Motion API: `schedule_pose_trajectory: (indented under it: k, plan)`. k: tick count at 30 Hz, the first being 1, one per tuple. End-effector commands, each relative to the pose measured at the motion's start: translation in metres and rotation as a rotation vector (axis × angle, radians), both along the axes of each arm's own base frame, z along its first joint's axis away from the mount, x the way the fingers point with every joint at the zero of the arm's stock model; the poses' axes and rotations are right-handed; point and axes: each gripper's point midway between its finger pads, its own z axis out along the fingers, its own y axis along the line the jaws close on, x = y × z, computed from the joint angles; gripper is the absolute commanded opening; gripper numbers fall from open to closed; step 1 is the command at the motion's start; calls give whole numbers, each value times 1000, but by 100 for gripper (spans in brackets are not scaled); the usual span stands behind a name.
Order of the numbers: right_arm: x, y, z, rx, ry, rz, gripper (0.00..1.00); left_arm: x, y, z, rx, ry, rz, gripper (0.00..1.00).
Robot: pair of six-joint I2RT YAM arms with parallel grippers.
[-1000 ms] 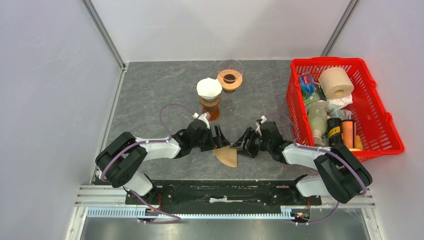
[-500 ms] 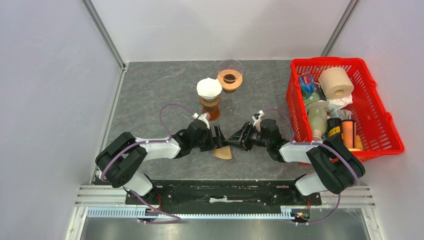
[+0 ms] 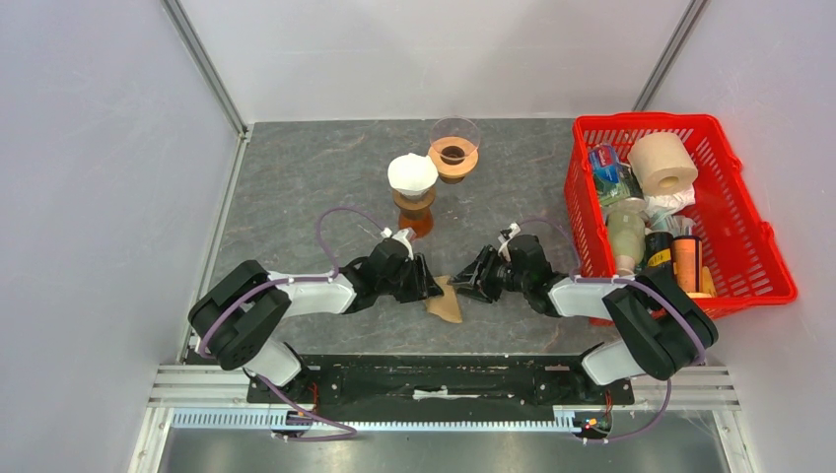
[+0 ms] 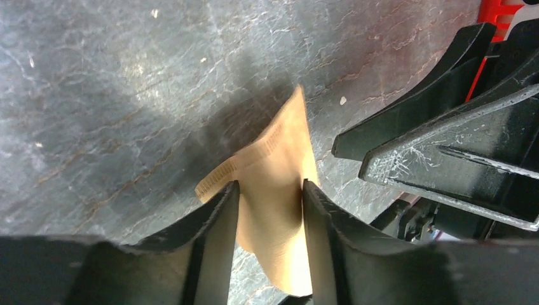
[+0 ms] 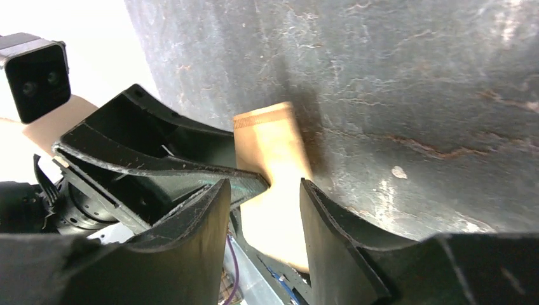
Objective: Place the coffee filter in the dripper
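Item: coffee filter (image 4: 273, 184). Left fingers (image 4: 210, 241) pinch its sides (left wrist); right fingers (image 5: 191, 235) straddle it, grip unclear (right wrist); dripper (image 3: 453, 150) overhead only.

The 2 arms reach low and inward, left gripper (image 3: 431, 282) and right gripper (image 3: 465, 280) facing tip to tip.

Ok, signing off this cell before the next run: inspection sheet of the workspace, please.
Surface: dark stone-look table, no spills seen.
Job's things: brown coffee filter between left gripper and right gripper; glass dripper without filter; second dripper holding white filter.
Clutter: red basket of bottles and a paper roll.
Grippers: left presses the coffee filter; right straddles it, grip unclear.
Cables: purple cables on both arms.
Surroundings: grey walls; nothing else seen.
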Motion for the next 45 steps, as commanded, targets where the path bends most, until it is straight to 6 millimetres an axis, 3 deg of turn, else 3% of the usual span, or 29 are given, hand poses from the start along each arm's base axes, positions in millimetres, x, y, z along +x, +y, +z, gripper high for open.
schedule_pose_trajectory:
  k: [1, 4, 10, 14, 18, 24, 29, 32, 38, 45]
  plan:
    - [2, -2, -5, -37, -11, -1, 52, -8, 2, -4, 14, 7, -32, 41]
    - [2, -1, -5, -36, -10, 2, 52, -8, 2, -5, 13, 10, -32, 30]
    - [-4, -8, -9, -94, -14, 34, 57, -9, -1, 0, -5, 14, -34, 27]
    - [-8, -17, -6, -169, -66, 74, 60, -8, -14, 22, -101, -4, -64, 27]
    - [-4, -20, 31, -173, -257, 122, 63, -5, -25, 53, -214, -49, -92, 26]
    - [-3, -36, 84, -190, -534, 104, 66, 6, -23, 104, -303, -175, -84, 24]
    - [-11, -46, 104, -173, -605, 68, 66, 19, -12, 156, -367, -323, -16, 25]
    - [-21, -42, 115, -113, -680, 107, 66, 29, 3, 182, -399, -393, 92, 26]
    - [-13, -39, 154, 103, -874, -35, 66, 39, 37, 207, -477, -418, 322, 26]
    - [3, -2, 192, 366, -782, -7, 64, 40, 42, 211, -506, -396, 376, 26]
